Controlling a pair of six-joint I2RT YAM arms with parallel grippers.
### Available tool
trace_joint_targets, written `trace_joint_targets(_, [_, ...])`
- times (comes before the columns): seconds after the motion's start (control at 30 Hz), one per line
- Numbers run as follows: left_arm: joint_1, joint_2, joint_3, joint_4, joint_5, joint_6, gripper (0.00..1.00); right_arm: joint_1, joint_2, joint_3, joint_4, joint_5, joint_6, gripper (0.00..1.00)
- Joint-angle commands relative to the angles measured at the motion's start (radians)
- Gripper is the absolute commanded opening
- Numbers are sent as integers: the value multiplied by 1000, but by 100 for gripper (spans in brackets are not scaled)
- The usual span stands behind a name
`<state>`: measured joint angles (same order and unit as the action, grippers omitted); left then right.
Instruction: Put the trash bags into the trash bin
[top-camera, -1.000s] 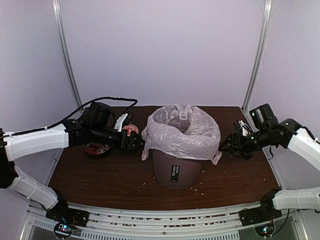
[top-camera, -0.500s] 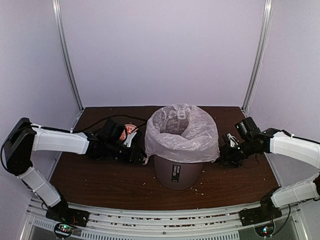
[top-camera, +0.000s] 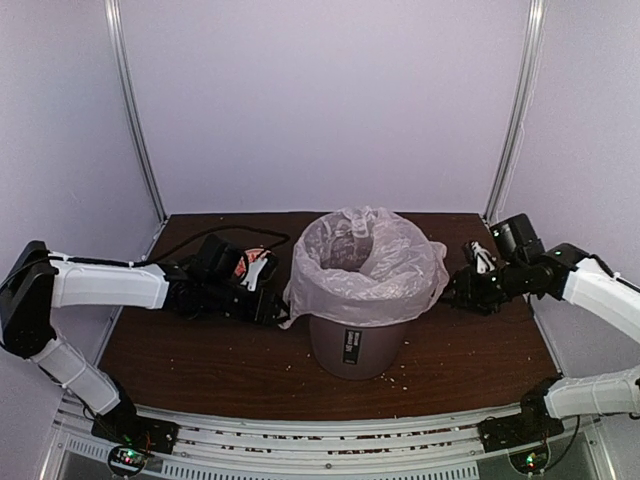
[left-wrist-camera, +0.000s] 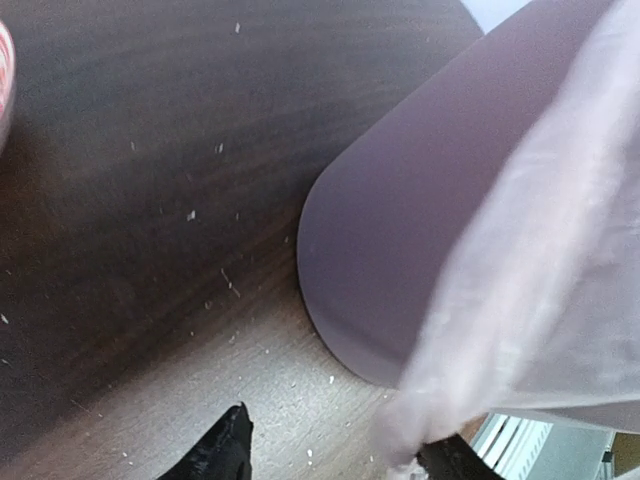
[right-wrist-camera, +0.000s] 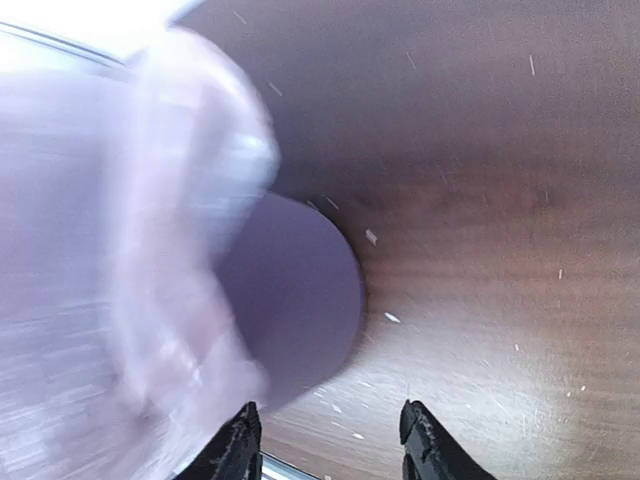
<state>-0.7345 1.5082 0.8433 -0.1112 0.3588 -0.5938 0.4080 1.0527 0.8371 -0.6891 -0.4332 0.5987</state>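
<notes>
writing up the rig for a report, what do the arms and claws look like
The left arm and right arm have white shells with black joints. The left claw and right claw are black, each with two dark tapered fingers. A black cable loops off the left arm.

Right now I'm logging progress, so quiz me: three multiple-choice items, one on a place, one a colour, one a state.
1. Where is the trash bag? A on the floor; B lining the trash bin, hem over its rim; C hanging on the wall.
2. The bin's label is: A white; B red; C black.
3. The right gripper is: A open; B shut on a cup; C out of view.
Answers: B, draped round the rim; C, dark patch on the front; A, fingertips apart, nothing between.
</notes>
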Motion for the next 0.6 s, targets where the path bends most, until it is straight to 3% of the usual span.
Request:
trace_joint_targets(0.0, [2,-75,42,-2,-50,35,56,-6,-97,110,-156,74,-6,47])
trace_joint_targets(0.27, [3,-108,57,-18,-55,52,56,-6,-106,207,-189,81,-22,52])
trace_joint_targets(0.4, [3,-89,64,-15,-55,54,57,-6,-56,151,-85,50,-24,59])
trace_joint_targets(0.57, [3,-47,68,36,-47,50,58,-6,57,94,60,33,-51,58])
